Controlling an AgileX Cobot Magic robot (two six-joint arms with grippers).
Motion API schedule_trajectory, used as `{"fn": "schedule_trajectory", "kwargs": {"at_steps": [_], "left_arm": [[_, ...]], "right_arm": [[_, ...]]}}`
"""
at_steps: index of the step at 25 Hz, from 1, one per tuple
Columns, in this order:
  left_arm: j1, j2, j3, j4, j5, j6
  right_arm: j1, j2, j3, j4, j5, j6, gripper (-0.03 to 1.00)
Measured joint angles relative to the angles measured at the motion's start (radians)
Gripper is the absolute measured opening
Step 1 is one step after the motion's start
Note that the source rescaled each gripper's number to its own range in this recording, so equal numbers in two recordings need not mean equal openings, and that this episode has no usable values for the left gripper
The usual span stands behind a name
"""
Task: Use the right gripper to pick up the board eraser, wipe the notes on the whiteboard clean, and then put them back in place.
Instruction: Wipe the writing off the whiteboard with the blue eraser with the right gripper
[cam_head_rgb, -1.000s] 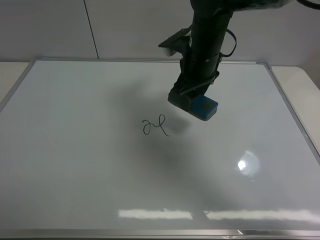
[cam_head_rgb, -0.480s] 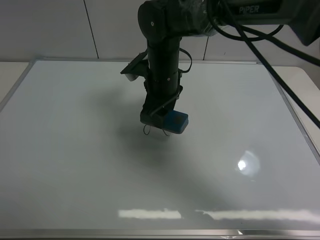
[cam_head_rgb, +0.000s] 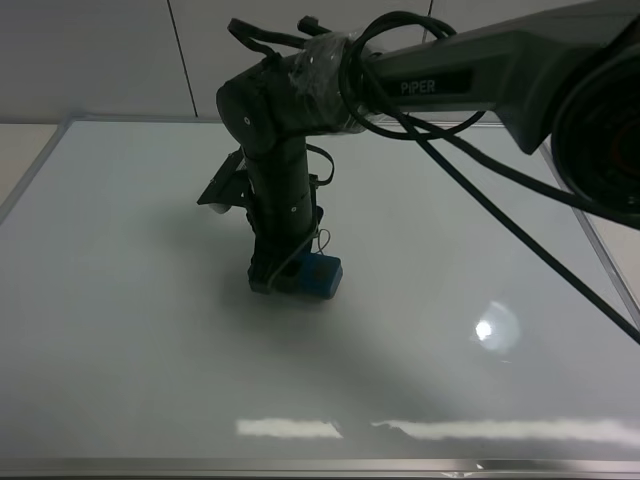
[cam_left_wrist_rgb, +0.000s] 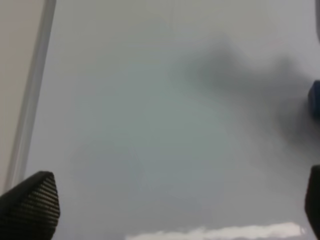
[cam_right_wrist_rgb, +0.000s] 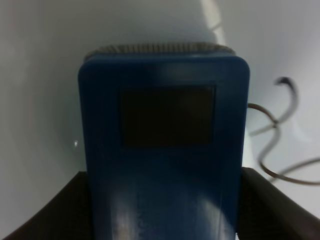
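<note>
From my seat this reads as a robotics lab or test room with an office look. A whiteboard (cam_head_rgb: 120, 330) in a thin silver frame (cam_head_rgb: 130, 120) lies flat on a pale surface (cam_head_rgb: 22, 150). Plain grey wall panels (cam_head_rgb: 90, 55) with a dark seam (cam_head_rgb: 182, 60) stand behind. A black robot arm (cam_head_rgb: 290, 180) lettered "PIPER" (cam_head_rgb: 424, 86) reaches over the board, where lamp glare (cam_head_rgb: 495, 328) shows.
</note>
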Motion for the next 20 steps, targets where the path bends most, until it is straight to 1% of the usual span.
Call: {"fn": "schedule_trajectory", "kwargs": {"at_steps": [3,9,12,16,20], "left_arm": [[0.0,0.0,0.0,0.0,0.0,0.0],[0.0,0.0,0.0,0.0,0.0,0.0],[0.0,0.0,0.0,0.0,0.0,0.0],[0.0,0.0,0.0,0.0,0.0,0.0],[0.0,0.0,0.0,0.0,0.0,0.0]], "right_arm": [[0.009,0.017,0.0,-0.017,0.001,0.005,0.01],[0.013,0.023,-0.002,-0.068,-0.026,0.088,0.01],[0.013,0.028,-0.003,-0.075,-0.031,0.094,0.01],[0.006,0.028,-0.003,-0.072,-0.044,0.094,0.01],[-0.035,0.029,-0.007,-0.039,-0.06,0.082,0.01]]}}
